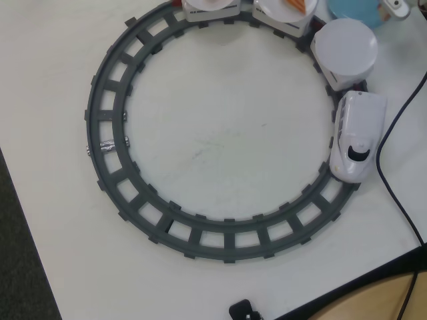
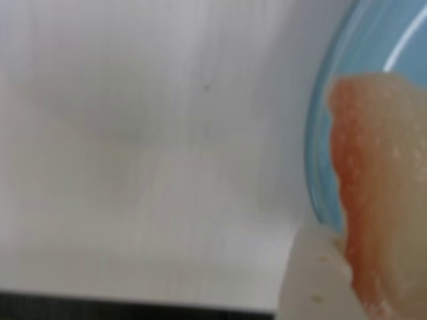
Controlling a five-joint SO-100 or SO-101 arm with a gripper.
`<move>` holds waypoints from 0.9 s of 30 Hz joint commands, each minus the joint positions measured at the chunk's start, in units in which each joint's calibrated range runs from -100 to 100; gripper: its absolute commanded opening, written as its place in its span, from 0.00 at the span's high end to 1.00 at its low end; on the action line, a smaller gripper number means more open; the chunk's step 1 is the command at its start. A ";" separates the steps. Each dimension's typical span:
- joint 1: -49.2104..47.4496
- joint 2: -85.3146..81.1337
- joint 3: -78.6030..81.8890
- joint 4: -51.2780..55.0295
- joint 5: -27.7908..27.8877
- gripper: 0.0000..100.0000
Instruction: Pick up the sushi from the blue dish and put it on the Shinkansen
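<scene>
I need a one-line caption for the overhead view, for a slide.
White Shinkansen on a circular grey track, pulling cars topped with round white plates; blue dish at the top edge.

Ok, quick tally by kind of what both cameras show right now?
Locomotive: 1, the Shinkansen
Train cars with white plates: 3, the nearest plate is bare
Track ring: 1
Blue dish: 1
Sushi over the dish: 1
Orange piece on a plate: 1
Total: 8

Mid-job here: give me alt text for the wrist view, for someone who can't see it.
Blurred close-up: the pale sushi with its red-orange edge fills the right side, over the blue dish, whose rim curves down from the top right. A white gripper fingertip sits at bottom right; bare white table covers the rest.
</scene>
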 commanded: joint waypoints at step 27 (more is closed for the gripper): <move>-30.33 -49.37 38.52 4.74 0.31 0.98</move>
